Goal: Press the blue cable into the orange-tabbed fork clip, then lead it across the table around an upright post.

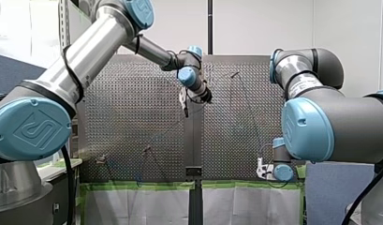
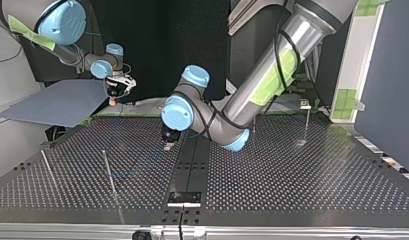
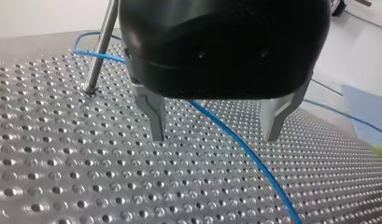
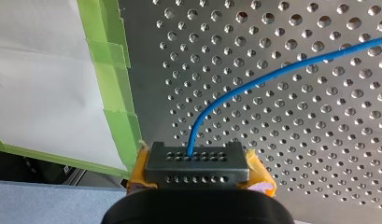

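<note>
The blue cable (image 3: 244, 149) lies on the perforated table and runs between my left gripper's (image 3: 215, 138) two metal fingers, which stand open just above it without touching it. An upright metal post (image 3: 101, 49) stands beyond the gripper, with the cable curving past its base. In the right wrist view my right gripper (image 4: 197, 168), with yellow pads, holds a grey metal block with holes, from which the blue cable (image 4: 272, 74) leads away over the table. In the top view my left gripper (image 2: 168, 145) hovers near the table's middle and my right gripper (image 2: 117, 90) stays at the far left edge.
Two thin posts (image 2: 109, 172) stand at the top view's left and one (image 2: 307, 122) with a small fixture at its right. Green tape (image 4: 116, 93) marks the table edge beside my right gripper. A black strip (image 2: 192, 160) runs down the table's middle.
</note>
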